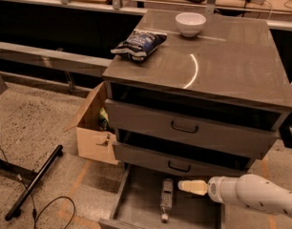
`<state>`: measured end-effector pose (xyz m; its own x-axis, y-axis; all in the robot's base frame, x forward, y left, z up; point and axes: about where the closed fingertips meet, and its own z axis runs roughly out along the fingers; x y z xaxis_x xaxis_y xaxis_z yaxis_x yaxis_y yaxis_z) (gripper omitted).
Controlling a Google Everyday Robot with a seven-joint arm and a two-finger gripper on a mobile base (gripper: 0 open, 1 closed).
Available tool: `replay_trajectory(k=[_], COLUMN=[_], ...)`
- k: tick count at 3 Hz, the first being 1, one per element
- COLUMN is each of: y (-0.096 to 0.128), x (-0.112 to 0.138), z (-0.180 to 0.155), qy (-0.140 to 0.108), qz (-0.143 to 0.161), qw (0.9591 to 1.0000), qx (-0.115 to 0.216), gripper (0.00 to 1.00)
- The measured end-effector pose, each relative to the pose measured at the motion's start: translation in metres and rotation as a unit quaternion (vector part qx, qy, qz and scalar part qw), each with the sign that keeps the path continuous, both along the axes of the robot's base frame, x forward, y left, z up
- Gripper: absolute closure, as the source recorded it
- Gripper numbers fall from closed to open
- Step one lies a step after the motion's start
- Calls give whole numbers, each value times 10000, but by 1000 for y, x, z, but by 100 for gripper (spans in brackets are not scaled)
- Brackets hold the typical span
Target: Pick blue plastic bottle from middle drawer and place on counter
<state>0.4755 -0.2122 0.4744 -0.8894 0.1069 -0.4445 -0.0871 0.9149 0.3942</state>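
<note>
The blue plastic bottle (166,199) lies on its side on the floor of the open middle drawer (193,213), its white cap toward the front edge. My gripper (183,186) reaches in from the lower right on a white arm, its pale tip just right of the bottle's upper end and above the drawer floor. It holds nothing that I can see. The counter (222,56) is the glossy grey-brown top of the cabinet, with a curved glare streak.
A dark blue snack bag (138,44) and a white bowl (190,23) sit on the counter's far side. Two drawer fronts (186,128) with black handles face me. A cardboard box (92,128) stands left of the cabinet. A black bar (34,182) and cable lie on the floor.
</note>
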Motion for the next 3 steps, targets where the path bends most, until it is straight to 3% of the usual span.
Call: replay_trajectory(k=[1, 2, 3], y=[2, 5, 9], x=[14, 28, 39], z=[-33, -65, -64], qy=[-142, -157, -288], qz=[-309, -616, -613], qw=[9993, 9980, 9977], qx=[162, 56, 8], gripper=[0, 0, 0])
